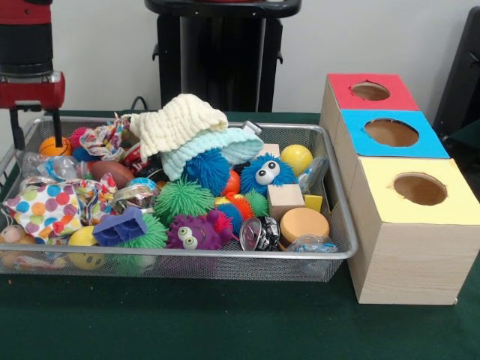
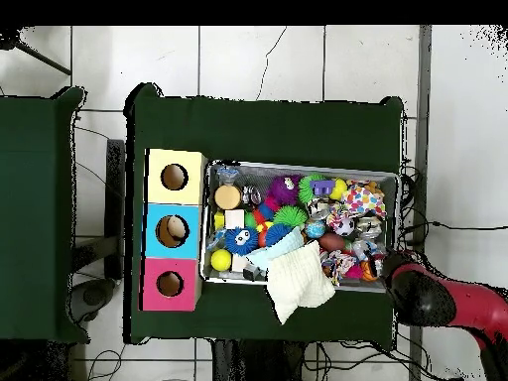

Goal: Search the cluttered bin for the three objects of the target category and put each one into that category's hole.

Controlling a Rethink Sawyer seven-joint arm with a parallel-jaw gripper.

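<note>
Green cloth covers the table, and play has barely begun. Over at the left edge in the front view, the arm hangs above the bin's far left corner, and the gripper shows two thin black prongs near the rim; it is spread open, and nothing appears to be in it. Moving right, the bin sits in the middle of the table, packed full: a polka-dot cloth, a purple block, a green spiky ball, a purple googly-eyed ball, a cream knit cloth draped over the far rim, a blue googly-eyed ball, a wooden cube, a yellow ball. Right again, just beside the bin, stand three boxes in a row toward the right edge: red, blue, yellow. Each hole looks empty from here, though the insides are dark. By my read, no object is sorted yet; all three remain to be found and dropped.
</note>
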